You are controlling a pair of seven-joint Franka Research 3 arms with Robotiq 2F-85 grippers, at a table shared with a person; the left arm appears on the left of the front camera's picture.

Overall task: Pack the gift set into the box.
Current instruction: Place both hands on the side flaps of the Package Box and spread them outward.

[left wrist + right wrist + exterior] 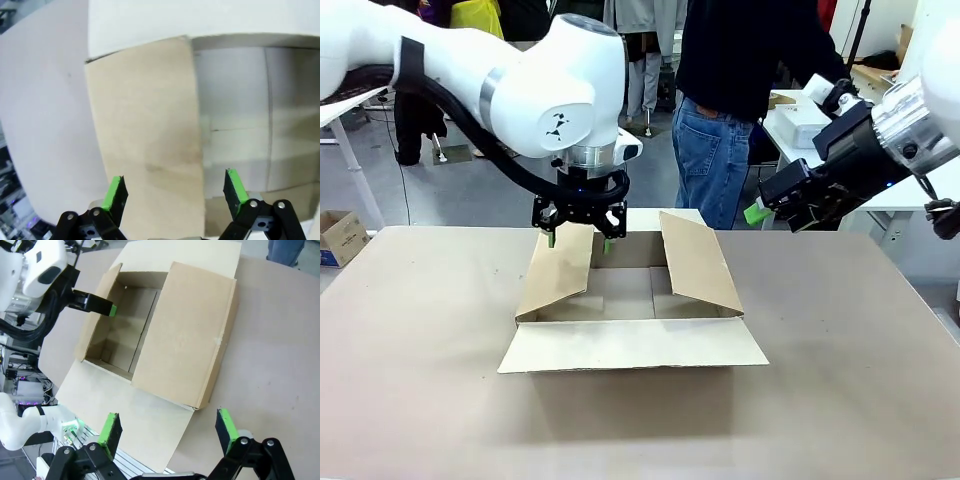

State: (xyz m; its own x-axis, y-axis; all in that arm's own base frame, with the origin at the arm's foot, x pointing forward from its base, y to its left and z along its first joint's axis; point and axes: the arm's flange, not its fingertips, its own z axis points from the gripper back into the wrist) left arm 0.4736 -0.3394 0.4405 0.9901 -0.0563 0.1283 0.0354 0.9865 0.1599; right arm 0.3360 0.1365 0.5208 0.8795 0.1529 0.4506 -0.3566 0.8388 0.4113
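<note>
The box (630,345) lies in the middle of the worktop (410,400). Its near flap is folded flat toward us, and both side flaps lean in over the opening. What we see of its floor is bare cardboard.

Our left fingers (116,192) are spread wide at the far end of the left flap (560,272), and in the left wrist view the flap runs up between them. We cannot tell if either pad touches it. Our right fingers (109,429) are also apart and hold nothing, raised well off to the right of the box.

We judge that the step in hand is clearing the opening by folding this flap outward. To do it well, we lower the fingers just past the flap's top edge and close gently on the board. Then we swing outward in an arc about the crease, not straight sideways, so the box does not slide. The right flap (700,262) will need the same care.
</note>
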